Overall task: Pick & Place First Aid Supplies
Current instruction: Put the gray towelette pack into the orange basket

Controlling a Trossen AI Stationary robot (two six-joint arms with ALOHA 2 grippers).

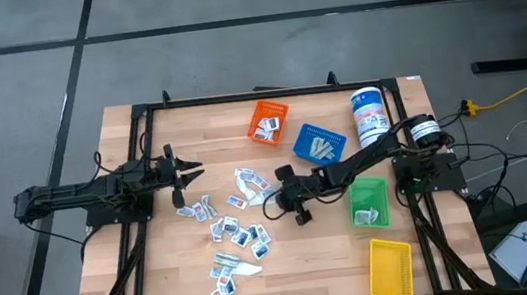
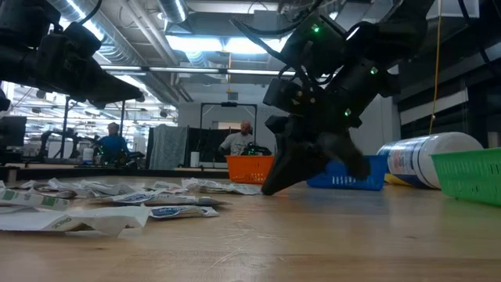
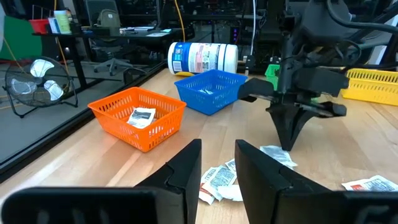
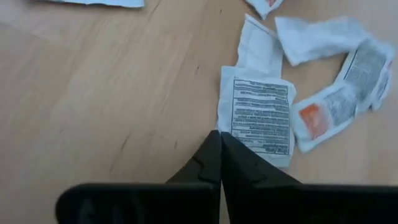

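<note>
Right hand (image 4: 219, 155) clenched, tips meeting at a flat, crinkled paper packet (image 4: 261, 118) – left hand (image 3: 217, 165) released.

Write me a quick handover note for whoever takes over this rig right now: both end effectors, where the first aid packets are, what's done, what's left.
Right end effector: shut, tips down on the table at the edge of a black-printed white packet; whether it has pinched the packet I cannot tell.
Left end effector: open, empty, waiting over the table's left side.
Packets: most lie loose in a scatter at mid-table.
Done: some packets are in the orange bin, blue bin and green bin.
Left: the loose scatter; the yellow bin looks empty.
</note>
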